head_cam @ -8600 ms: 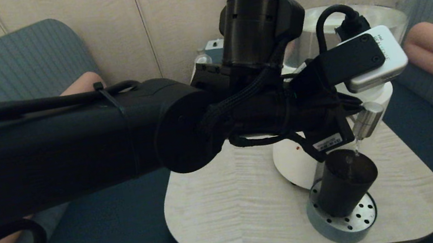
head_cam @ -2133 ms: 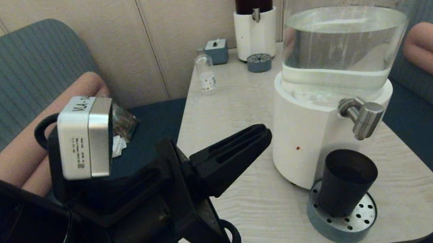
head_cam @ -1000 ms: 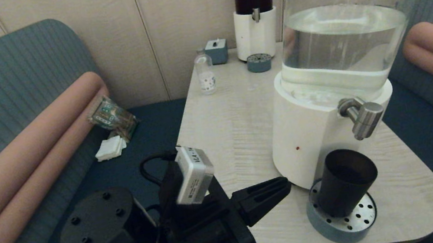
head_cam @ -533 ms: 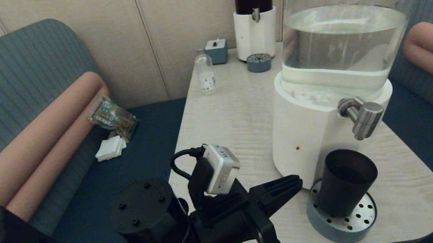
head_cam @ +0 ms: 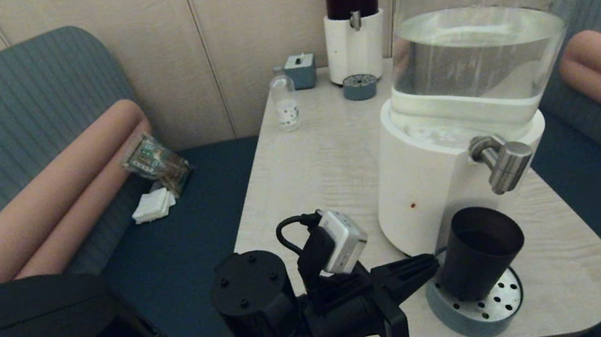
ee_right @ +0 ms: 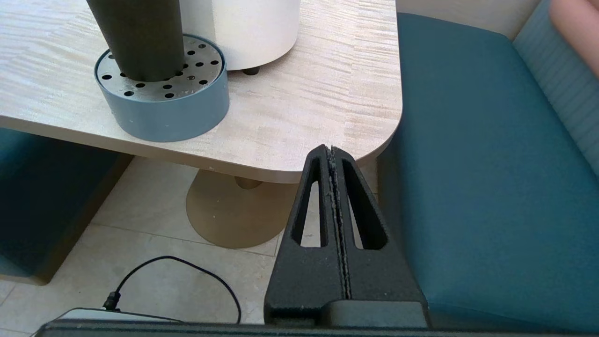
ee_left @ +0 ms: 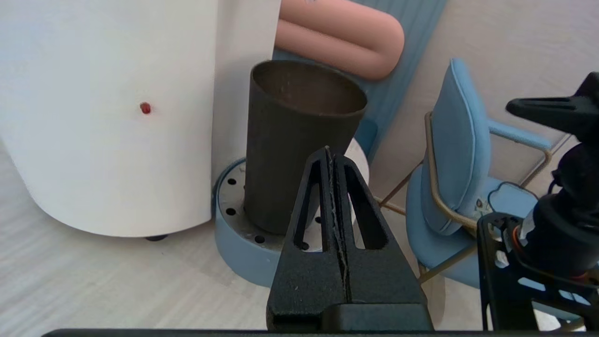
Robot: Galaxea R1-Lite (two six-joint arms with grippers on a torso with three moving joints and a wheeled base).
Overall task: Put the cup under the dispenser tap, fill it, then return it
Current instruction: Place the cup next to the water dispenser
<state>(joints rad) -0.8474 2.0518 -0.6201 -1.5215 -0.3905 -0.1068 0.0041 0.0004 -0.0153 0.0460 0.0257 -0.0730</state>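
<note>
The dark tapered cup [head_cam: 478, 251] stands upright on the blue perforated drip tray [head_cam: 500, 306], under the brushed-steel tap [head_cam: 503, 160] of the big white-based dispenser [head_cam: 431, 183]. My left gripper [head_cam: 432, 261] is shut and empty, its tip just left of the cup's side; whether it touches I cannot tell. In the left wrist view the cup [ee_left: 295, 140] rises right behind the shut left gripper [ee_left: 330, 150]. My right gripper [ee_right: 330, 149] is shut and empty, held low off the table's [ee_right: 304, 93] front right corner; it does not show in the head view.
At the table's back stand a slimmer dark-liquid dispenser [head_cam: 354, 13], a small drip tray [head_cam: 359, 86], a small clear bottle [head_cam: 285, 104] and a grey-blue box [head_cam: 301, 69]. A snack bag [head_cam: 156, 163] and napkins [head_cam: 153, 205] lie on the left bench. A blue chair [ee_left: 463, 154] stands beyond the cup.
My left arm has come down from the tap, where water ran into the cup, and over the last second moved right along the table's front until its shut tip reached the cup's side.
</note>
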